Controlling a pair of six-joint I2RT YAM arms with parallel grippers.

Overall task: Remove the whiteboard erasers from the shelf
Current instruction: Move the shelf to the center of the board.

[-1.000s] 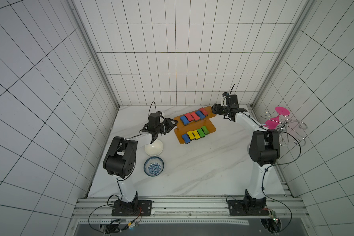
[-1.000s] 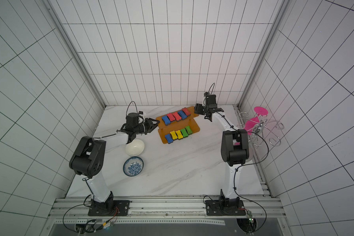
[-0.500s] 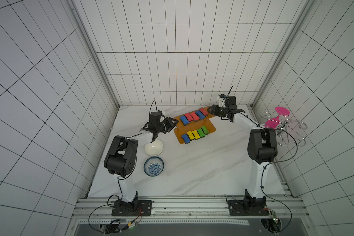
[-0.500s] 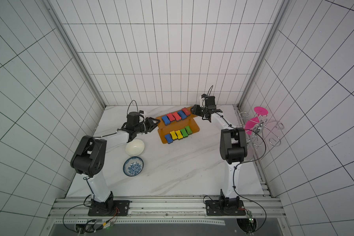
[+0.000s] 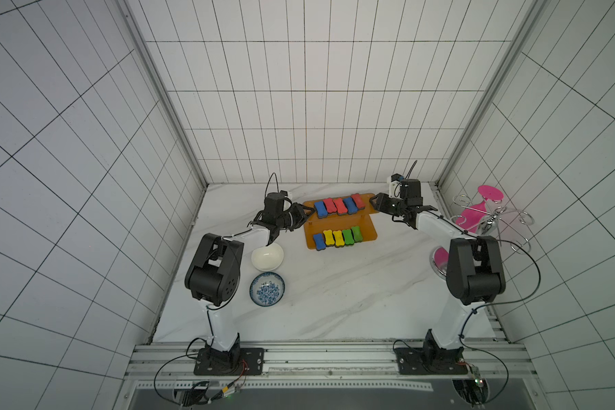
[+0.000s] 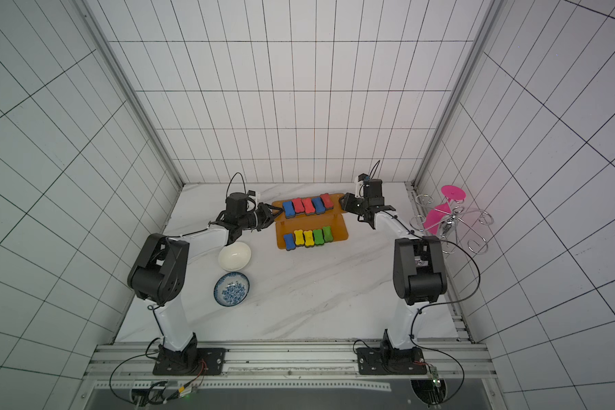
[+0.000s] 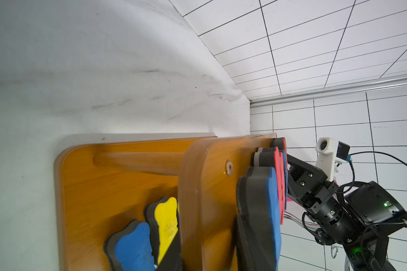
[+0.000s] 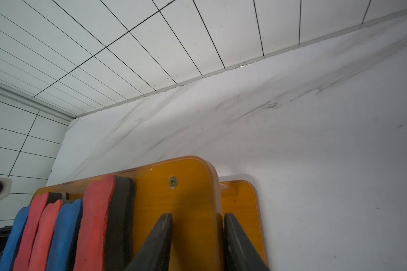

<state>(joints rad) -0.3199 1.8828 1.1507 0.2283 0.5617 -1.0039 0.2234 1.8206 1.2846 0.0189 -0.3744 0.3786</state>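
The orange two-tier shelf (image 5: 367, 231) stands at the back of the table. Its upper board carries blue and red whiteboard erasers (image 5: 339, 206) in a row. The lower board carries blue, yellow and green ones (image 5: 338, 238). My left gripper (image 5: 308, 213) is at the shelf's left end, shut on the upper board's edge (image 7: 193, 187), beside a blue eraser (image 7: 274, 211). My right gripper (image 8: 197, 218) is at the right end with its jaws part shut. One finger (image 8: 160, 237) is above the upper board and the other is beneath it. A red eraser (image 8: 94, 223) lies close by.
A white bowl (image 5: 267, 256) and a blue patterned bowl (image 5: 267, 289) sit left of the shelf, near my left arm. A chrome wire rack with pink discs (image 5: 490, 213) stands at the right wall. The back wall is just behind the shelf.
Both grippers are still at the shelf's two ends. The left jaws closed on the upper board. The right jaws narrowed around it.
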